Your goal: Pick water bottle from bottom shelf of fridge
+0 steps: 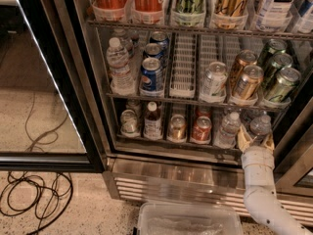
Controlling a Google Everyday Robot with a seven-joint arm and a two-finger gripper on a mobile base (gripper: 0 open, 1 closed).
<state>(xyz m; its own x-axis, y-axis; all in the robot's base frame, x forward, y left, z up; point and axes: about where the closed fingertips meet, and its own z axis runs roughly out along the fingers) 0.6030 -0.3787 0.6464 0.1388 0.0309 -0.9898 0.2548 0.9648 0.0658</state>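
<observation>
Gripper [255, 142] low at right end of bottom shelf [176, 142] of fridge [171, 185]; fingers [243, 139] spread apart, flanking water bottle [259, 126]; upright between them, just ahead; contact unclear; second bottle [227, 129] just left; red can [201, 129] further left.

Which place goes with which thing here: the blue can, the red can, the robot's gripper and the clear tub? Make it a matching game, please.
Things:
1 blue can
2 red can
3 gripper
4 clear tub

Places:
A floor before the fridge
B right end of the bottom shelf, at the water bottle
C shelf above the bottom one
D bottom shelf, beside a gold can

Pairs: 1-C, 2-D, 3-B, 4-A
</observation>
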